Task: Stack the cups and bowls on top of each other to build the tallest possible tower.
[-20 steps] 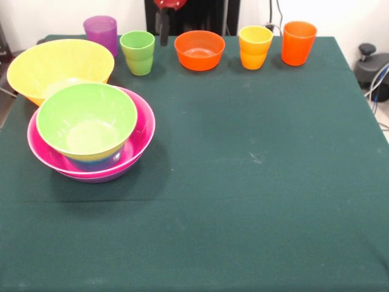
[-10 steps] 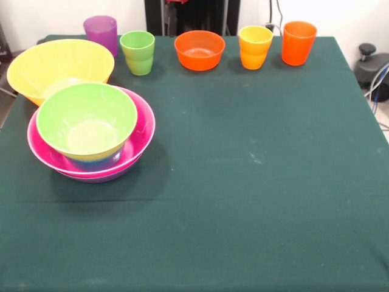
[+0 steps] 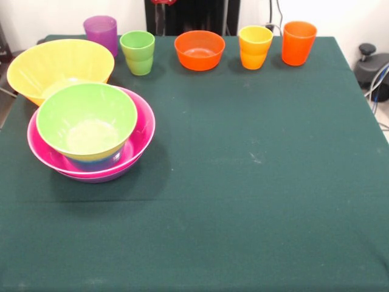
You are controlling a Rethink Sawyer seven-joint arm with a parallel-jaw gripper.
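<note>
Nesting upright inside the pink bowl [image 3: 138,131], the light green bowl [image 3: 86,120] tops the tower [image 3: 91,137], apparently for stability, with four cups [image 3: 137,52] lined beyond it; the gripper's jaw state cannot be told.

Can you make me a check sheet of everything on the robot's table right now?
Surface: dark green table cloth, a few pale specks.
Job's things: light green bowl sits in the pink bowl, purple rim below, a blue bowl just peeking under the green one. Yellow bowl beside the pile. Along the far edge: purple cup, light green cup, orange bowl, yellow-orange cup, orange cup, all upright and apart.
Clutter: nothing seen.
Gripper: just a red sliver in view at the top edge.
Cables: some at the right edge, off the table.
Surroundings: white wall, black stand behind the table.
</note>
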